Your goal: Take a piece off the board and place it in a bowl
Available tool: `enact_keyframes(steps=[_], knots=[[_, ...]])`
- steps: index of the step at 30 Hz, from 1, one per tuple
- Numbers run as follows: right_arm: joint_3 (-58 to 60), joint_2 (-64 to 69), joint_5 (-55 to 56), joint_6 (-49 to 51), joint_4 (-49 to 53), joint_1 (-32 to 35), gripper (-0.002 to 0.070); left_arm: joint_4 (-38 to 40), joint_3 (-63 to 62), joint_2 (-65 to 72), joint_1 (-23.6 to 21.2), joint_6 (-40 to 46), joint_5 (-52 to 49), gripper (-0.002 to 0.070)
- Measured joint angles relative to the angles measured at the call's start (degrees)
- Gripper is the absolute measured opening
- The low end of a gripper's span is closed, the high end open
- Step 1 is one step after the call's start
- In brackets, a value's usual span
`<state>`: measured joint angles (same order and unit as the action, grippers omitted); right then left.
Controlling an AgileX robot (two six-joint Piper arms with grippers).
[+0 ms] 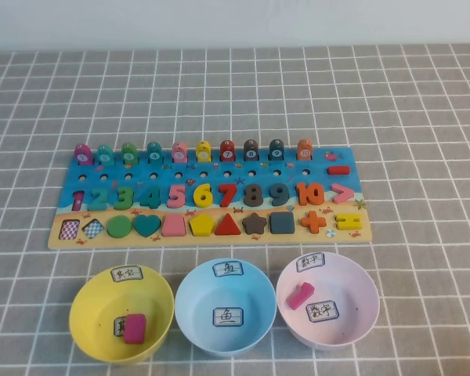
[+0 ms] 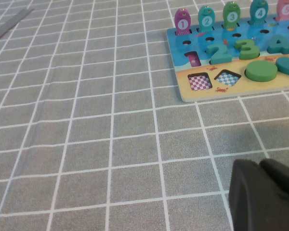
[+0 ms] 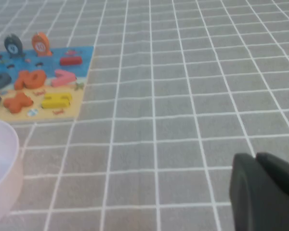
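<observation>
The yellow equals-sign piece [image 1: 349, 222] lies in its slot at the right end of the board [image 1: 211, 235], right of the orange plus [image 1: 314, 221]; it also shows in the right wrist view [image 3: 56, 100]. The yellow bowl [image 1: 94, 301] stands at the front left and holds a pink piece [image 1: 134, 328]. Neither arm shows in the high view. My left gripper [image 2: 262, 166] hangs over bare cloth left of the board, jaws together and empty. My right gripper [image 3: 256, 160] hangs over bare cloth right of the board, jaws together and empty.
A light blue bowl [image 1: 197, 286] stands in front of the board's middle and a pink bowl [image 1: 352, 274] with a pink piece [image 1: 301, 295] at the front right. Two shape slots [image 1: 81, 229] at the board's left end are empty. Grey checked cloth covers the table.
</observation>
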<state>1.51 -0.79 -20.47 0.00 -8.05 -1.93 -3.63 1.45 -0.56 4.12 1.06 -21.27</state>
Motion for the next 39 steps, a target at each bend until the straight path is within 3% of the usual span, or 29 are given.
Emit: enact_keyframes(steps=[11,19,39], knots=[[0.0,0.0,6.44,0.0,-8.22,0.0,-0.0018,0.0,0.0,0.0,0.0,0.0,0.0,-0.0004],[0.0,0.0,15.31,0.0,-22.53,0.0,-0.0018,0.0,0.0,0.0,0.0,0.0,0.0,-0.0004],[0.0,0.0,16.71,0.0,-31.28,0.0,-0.0018,0.0,0.0,0.0,0.0,0.0,-0.09,-0.0004]])
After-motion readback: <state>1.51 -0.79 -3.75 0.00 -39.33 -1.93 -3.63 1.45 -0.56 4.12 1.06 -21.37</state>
